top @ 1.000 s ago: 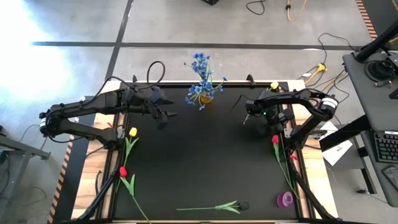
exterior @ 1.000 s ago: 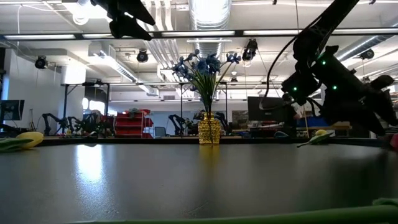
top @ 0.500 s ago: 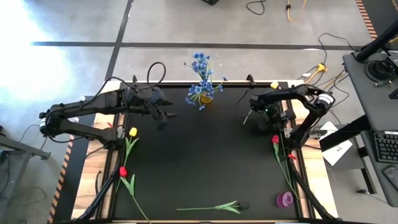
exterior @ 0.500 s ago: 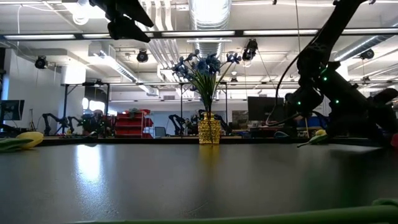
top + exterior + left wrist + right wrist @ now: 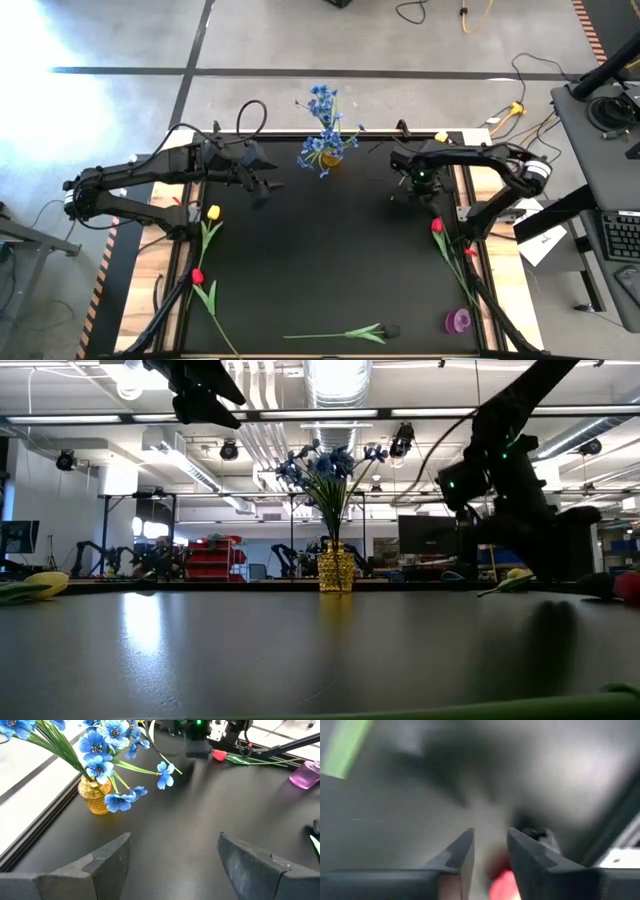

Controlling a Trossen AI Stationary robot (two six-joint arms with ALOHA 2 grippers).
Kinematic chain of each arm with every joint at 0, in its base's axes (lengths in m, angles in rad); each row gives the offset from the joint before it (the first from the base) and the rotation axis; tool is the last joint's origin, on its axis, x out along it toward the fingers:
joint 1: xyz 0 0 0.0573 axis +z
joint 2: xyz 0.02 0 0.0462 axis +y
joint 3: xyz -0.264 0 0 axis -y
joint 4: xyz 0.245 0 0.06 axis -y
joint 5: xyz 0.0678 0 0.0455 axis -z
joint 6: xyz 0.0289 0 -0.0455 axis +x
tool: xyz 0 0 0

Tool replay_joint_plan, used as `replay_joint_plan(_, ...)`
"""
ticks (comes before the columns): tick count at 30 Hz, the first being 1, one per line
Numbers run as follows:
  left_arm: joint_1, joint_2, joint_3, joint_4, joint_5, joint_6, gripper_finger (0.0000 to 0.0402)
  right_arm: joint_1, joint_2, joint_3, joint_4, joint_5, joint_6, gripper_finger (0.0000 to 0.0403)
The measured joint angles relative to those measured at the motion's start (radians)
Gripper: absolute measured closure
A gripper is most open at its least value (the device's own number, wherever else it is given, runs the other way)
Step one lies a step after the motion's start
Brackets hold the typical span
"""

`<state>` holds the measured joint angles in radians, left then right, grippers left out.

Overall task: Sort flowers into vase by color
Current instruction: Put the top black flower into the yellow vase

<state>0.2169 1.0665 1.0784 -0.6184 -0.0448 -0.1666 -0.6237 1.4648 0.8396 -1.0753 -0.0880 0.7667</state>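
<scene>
An amber vase holding blue sprigs stands at the table's far edge. My left gripper hovers open just left of it, and the vase shows ahead of its fingers. My right gripper hangs over the table's right side with its fingers a narrow gap apart. A red tulip lies on the table close by, and a red blur shows past the fingers. A yellow tulip and another red tulip lie at the left edge. A dark-headed tulip lies at the near edge.
A small purple vase stands at the near right corner. A yellow flower head sits at the far right corner. Black rails frame the table's left and right sides. The dark middle of the table carries nothing.
My right arm has swung and turned its wrist above the table's right side, and its wrist view is blurred by the motion. My left arm has kept still, and the flowers in the vase stand as before.
</scene>
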Motion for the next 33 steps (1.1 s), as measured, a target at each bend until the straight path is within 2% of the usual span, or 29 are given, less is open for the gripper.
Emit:
replay_joint_plan(4, 0.000, 0.000, 0.000, 0.000, 0.000, 0.000, 0.0121, 0.002, -0.041, 0.011, 0.000, 0.013, -0.004, 0.0240)
replay_joint_plan(8, 0.000, 0.000, 0.000, -0.005, 0.000, 0.000, 0.0121, 0.011, -0.079, 0.008, -0.137, 0.037, 0.009, 0.0189)
replay_joint_plan(12, 0.000, 0.000, 0.000, -0.011, 0.000, -0.006, 0.0121, 0.020, -0.099, -0.025, -0.270, 0.084, 0.022, 0.0174)
replay_joint_plan(21, 0.000, 0.000, 0.000, -0.011, 0.001, -0.007, 0.0121, 0.023, -0.043, -0.070, -0.247, 0.116, -0.014, 0.0216)
replay_joint_plan(27, -0.005, 0.000, 0.000, -0.039, 0.001, -0.016, 0.0121, 0.024, 0.078, -0.075, -0.250, 0.111, -0.108, 0.0255)
replay_joint_plan(33, -0.023, -0.009, 0.000, -0.099, 0.002, -0.020, 0.0121, 0.028, 0.201, -0.078, -0.249, 0.061, -0.185, 0.0282)
